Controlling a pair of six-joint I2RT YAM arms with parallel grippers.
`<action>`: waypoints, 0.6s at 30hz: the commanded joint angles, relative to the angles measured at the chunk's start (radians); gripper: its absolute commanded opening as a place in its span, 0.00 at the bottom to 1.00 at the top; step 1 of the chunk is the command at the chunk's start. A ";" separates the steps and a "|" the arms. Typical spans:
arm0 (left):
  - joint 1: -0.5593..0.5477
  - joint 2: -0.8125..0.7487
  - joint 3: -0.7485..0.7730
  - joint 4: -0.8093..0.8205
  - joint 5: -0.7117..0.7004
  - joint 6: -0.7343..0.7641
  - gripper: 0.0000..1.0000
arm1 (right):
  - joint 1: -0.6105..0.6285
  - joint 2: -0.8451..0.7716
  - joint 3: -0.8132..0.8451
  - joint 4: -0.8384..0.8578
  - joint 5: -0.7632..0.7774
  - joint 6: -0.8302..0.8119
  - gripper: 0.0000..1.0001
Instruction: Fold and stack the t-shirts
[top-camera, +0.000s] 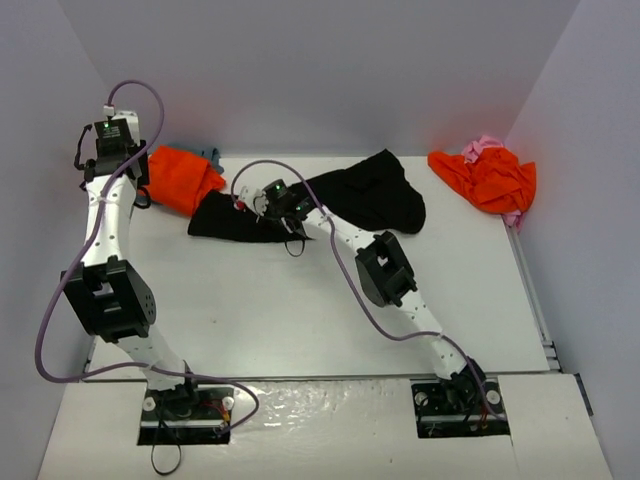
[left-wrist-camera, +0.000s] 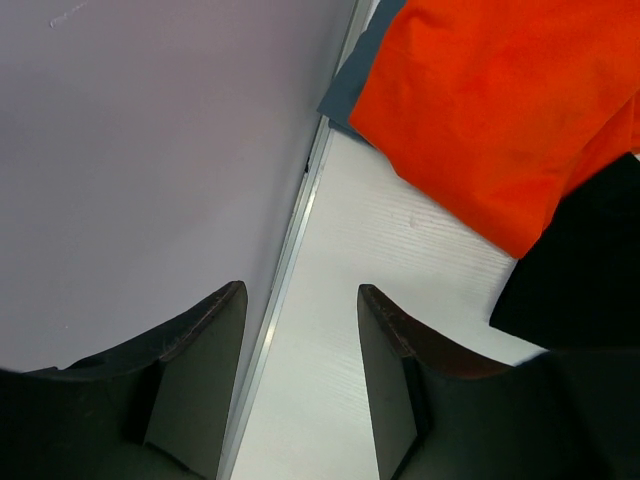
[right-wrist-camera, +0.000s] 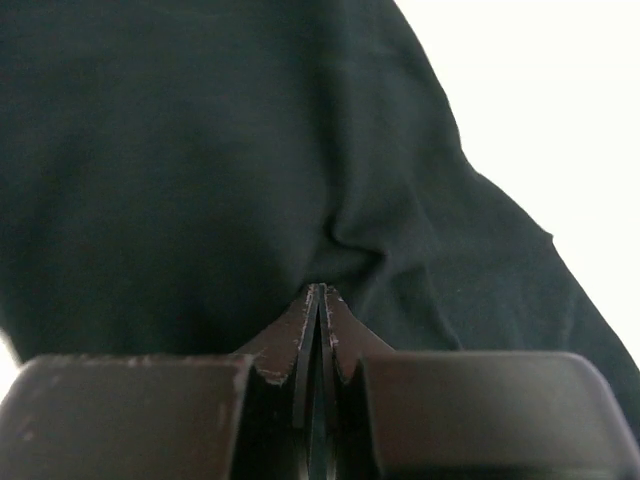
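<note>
A black t-shirt (top-camera: 370, 195) lies spread across the back middle of the table. My right gripper (top-camera: 252, 205) rests on its left part and is shut, with a pucker of the black cloth (right-wrist-camera: 250, 150) pinched at its tips (right-wrist-camera: 318, 292). My left gripper (top-camera: 141, 188) hangs at the back left by the wall. It is open (left-wrist-camera: 300, 300) over bare table with nothing between its fingers. Just beyond it an orange t-shirt (left-wrist-camera: 480, 110) lies on a blue-grey one (left-wrist-camera: 350, 95). A corner of the black shirt (left-wrist-camera: 590, 260) shows at the right of the left wrist view.
At the back right corner, a second orange t-shirt (top-camera: 490, 180) is bunched with a pink one (top-camera: 487, 147). Grey walls close in the table on the left, back and right. A metal edge strip (left-wrist-camera: 300, 210) runs along the left wall.
</note>
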 joint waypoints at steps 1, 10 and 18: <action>0.001 -0.070 0.087 -0.007 0.019 -0.010 0.45 | 0.160 -0.161 -0.400 -0.335 -0.209 -0.051 0.00; -0.008 -0.104 0.093 -0.018 0.043 -0.025 0.46 | 0.152 -0.517 -0.964 -0.632 -0.130 -0.257 0.00; -0.051 -0.100 0.113 -0.047 0.048 -0.022 0.46 | -0.218 -0.674 -1.099 -0.673 0.190 -0.338 0.00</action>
